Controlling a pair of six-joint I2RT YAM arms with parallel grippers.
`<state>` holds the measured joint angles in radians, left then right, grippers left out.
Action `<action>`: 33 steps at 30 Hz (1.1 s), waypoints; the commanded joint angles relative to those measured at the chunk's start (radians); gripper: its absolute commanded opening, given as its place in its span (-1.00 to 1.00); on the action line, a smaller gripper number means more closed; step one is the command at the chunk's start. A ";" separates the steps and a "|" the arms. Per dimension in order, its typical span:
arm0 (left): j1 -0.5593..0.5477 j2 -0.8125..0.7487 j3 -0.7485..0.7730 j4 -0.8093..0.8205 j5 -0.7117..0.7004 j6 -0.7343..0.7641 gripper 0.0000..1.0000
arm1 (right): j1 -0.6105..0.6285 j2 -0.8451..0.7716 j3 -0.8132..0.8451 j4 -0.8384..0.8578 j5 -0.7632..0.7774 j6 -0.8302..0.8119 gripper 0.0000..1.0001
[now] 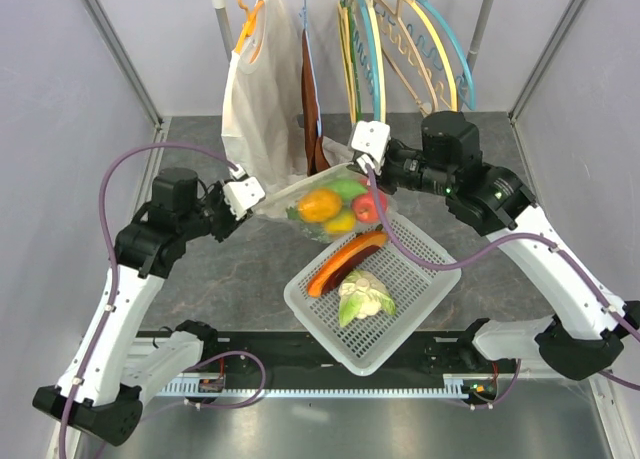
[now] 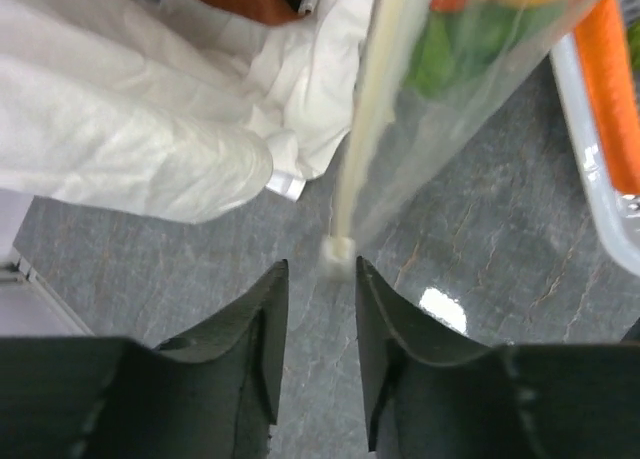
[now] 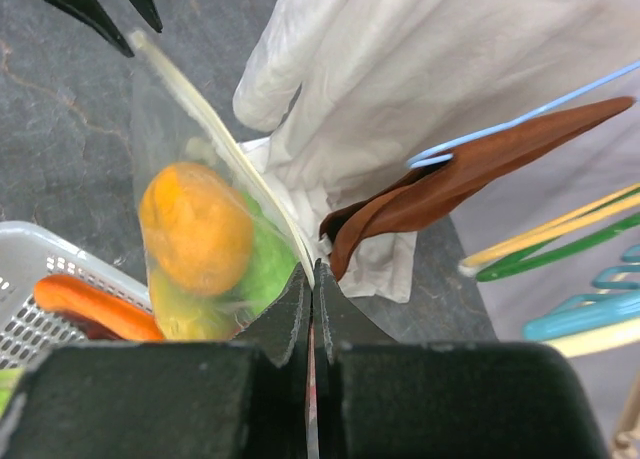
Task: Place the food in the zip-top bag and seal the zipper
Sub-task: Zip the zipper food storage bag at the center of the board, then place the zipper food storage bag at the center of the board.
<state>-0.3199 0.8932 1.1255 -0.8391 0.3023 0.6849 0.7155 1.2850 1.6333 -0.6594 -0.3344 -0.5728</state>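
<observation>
— Seeing the bag [image 1: 283, 204]?
— Clear plastic, stretched sideways above the tabletop [image 1: 240, 269], sagging with food: an orange pepper [image 1: 320, 205], a green piece [image 1: 347, 187], a red apple [image 1: 367, 208], a yellow piece [image 1: 341, 222]. Pale zipper [image 3: 215, 129] along the top edge, straight from corner to corner.
— And the rest of the food?
— Lying in the basket [image 1: 420, 279]: cauliflower [image 1: 363, 297], long orange piece [image 1: 333, 271], dark red chili [image 1: 362, 243] right alongside it.
— State of the right tool [image 3: 311, 271]?
— Pinched fully together on the bag's corner, right at the zipper's end. No gap between the fingers.
— And the left tool [image 2: 320, 267]?
— Parted narrowly. Zipper's other end sitting just at the fingertips [image 2: 277, 279], in the mouth of the gap, nearer the right-hand finger. Cannot tell whether touching; not clamped, going by the wrist view.
— Where does that put the bag against the tools?
— Strung between them, one corner at each, belly hanging nearer the right tool and above the basket's far corner. White garment [image 1: 262, 109] just behind.
</observation>
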 commanded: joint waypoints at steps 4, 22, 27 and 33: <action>0.002 0.030 0.213 -0.069 0.289 -0.016 0.30 | -0.002 -0.027 0.025 0.129 -0.061 0.028 -1.00; -0.002 0.162 0.350 -0.114 0.564 -0.159 0.33 | 0.002 0.042 0.071 0.161 -0.184 0.060 -1.00; -0.004 0.170 0.330 -0.141 0.578 -0.215 0.16 | 0.016 0.065 0.072 0.190 -0.204 0.093 -1.00; -0.004 0.158 0.287 -0.181 0.555 -0.217 0.15 | 0.059 0.089 0.073 0.219 -0.199 0.119 -1.00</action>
<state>-0.3210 1.0611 1.4322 -0.9768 0.8356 0.5156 0.7452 1.3655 1.6577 -0.5274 -0.5007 -0.4892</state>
